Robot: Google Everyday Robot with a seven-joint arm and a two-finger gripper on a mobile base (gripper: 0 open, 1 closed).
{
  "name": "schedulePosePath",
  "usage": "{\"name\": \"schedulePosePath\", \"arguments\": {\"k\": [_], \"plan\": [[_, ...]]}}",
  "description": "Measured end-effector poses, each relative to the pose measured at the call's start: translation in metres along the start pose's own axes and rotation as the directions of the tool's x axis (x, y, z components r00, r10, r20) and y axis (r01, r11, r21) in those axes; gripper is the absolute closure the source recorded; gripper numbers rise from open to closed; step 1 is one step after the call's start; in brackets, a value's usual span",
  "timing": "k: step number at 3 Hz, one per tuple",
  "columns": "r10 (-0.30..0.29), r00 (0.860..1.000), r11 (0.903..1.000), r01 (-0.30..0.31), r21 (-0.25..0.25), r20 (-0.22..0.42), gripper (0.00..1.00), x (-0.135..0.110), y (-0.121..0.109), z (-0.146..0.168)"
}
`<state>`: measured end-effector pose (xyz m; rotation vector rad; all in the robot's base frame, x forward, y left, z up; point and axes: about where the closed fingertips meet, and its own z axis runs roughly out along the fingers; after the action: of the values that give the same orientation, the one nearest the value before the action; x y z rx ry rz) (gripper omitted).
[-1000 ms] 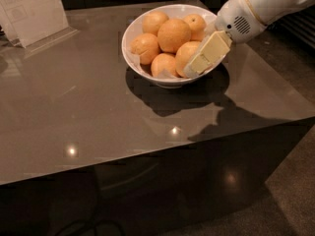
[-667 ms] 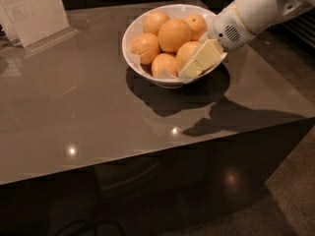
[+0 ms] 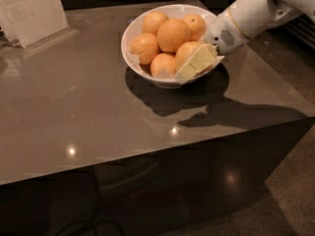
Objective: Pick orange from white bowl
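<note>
**Gripper sinks in against the front-right orange**

The gripper (image 3: 189, 69) has slid down and to the left since a second ago, from beside the pile towards the near rim of the white bowl (image 3: 129, 31). Nothing in the bowl has shifted. The gripper lies tilted across the orange (image 3: 186, 49), the big smooth one at the front right of the heap, and covers its lower right side. Whether it is open or already clamped on the fruit cannot be told from this angle.

The orange sits in the bowl, wedged against a smaller orange (image 3: 163, 64) on its left and below the top orange (image 3: 173, 35). It looks firm but slightly yielding, of moderate weight, and round and smooth enough to squirt out of an off-centre pinch. The safest hold is probably across its widest part, with moderate pressure so the skin is not bruised. The glossy bowl could skid on the polished table (image 3: 98, 112) if the rim is nudged.
</note>
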<state>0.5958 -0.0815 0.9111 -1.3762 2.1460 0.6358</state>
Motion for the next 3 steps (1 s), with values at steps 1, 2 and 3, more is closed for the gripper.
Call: {"name": "schedulePosePath", "arguments": {"k": [1,2,3], "plan": [[0.0,1.0,1.0,0.0,0.0,0.0,0.4,0.0,0.0,0.0],[0.0,1.0,1.0,0.0,0.0,0.0,0.63,0.0,0.0,0.0001],[0.0,1.0,1.0,0.0,0.0,0.0,0.86,0.0,0.0,0.0001]]}}
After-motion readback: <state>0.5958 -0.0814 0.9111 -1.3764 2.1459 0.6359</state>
